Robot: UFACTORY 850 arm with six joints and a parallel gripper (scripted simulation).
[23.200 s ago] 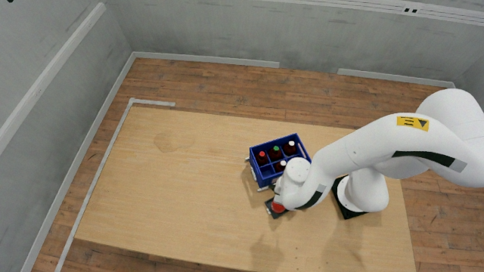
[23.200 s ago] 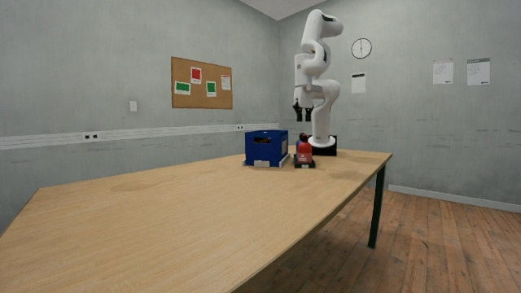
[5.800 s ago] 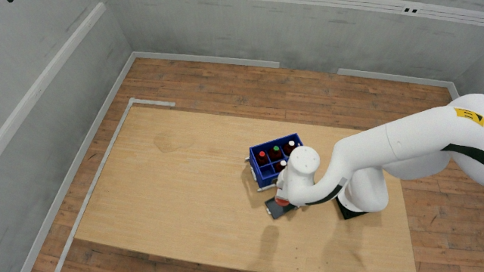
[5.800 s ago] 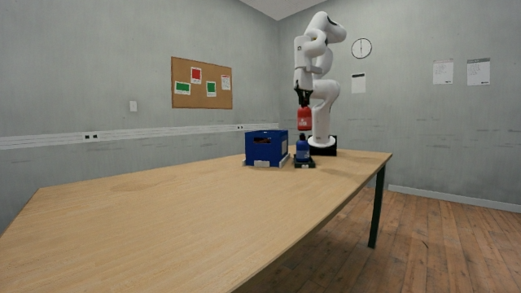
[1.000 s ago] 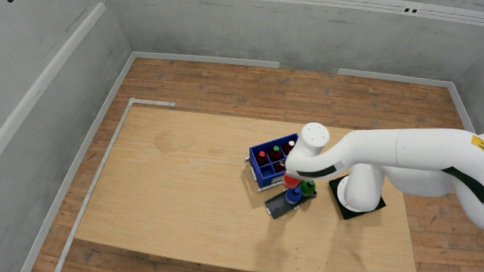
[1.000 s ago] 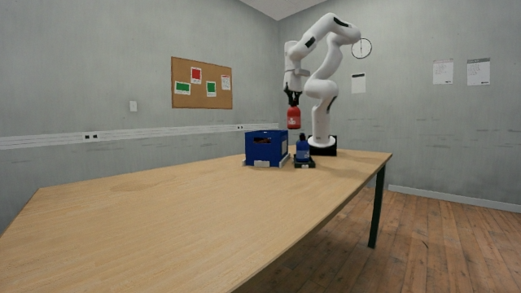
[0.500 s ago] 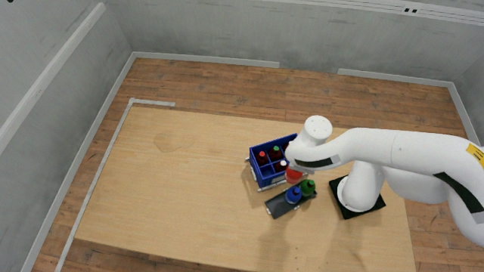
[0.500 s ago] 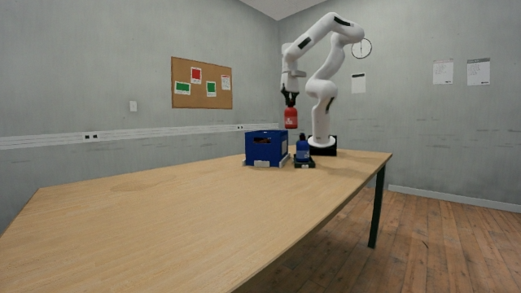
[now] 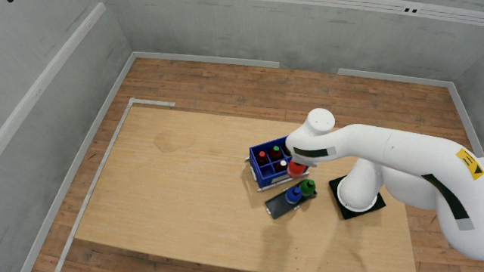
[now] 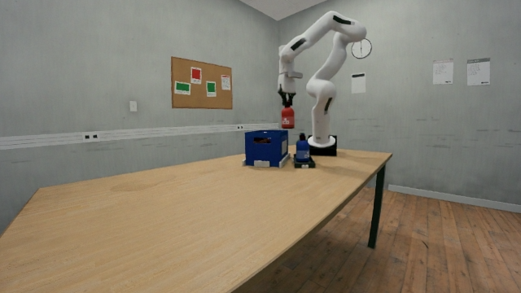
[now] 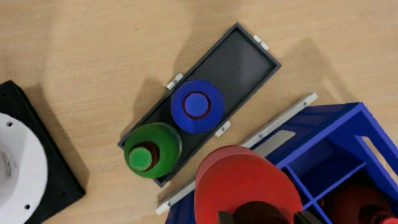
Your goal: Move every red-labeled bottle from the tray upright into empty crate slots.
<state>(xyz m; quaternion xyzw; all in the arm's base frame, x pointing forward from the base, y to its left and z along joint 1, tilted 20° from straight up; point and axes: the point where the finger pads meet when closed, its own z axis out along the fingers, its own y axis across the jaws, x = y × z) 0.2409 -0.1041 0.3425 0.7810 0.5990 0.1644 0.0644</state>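
Note:
My gripper [image 10: 287, 99] [image 11: 262, 216] is shut on the neck of a red-labeled bottle [image 9: 296, 168] [image 10: 287, 118] [image 11: 240, 182]. It holds the bottle upright in the air, above the near edge of the blue crate [image 9: 265, 177] [image 10: 264, 148] [image 11: 350, 111], on the side facing the tray. The dark tray [image 9: 277, 207] [image 10: 304, 163] [image 11: 240, 55] holds a blue bottle [image 9: 293, 194] [image 10: 302, 150] [image 11: 197, 106] and a green bottle [image 9: 308, 187] [image 11: 152, 150], both upright. The crate holds bottles with a red cap [image 9: 262, 155], a green cap [image 9: 276, 149] and a white cap [image 9: 283, 163].
The arm's black base plate [image 9: 357, 198] [image 11: 50, 165] sits on the table just right of the tray. The arm's wrist hides part of the crate's far slots in the top view. The crate stands on pale runners beside the tray.

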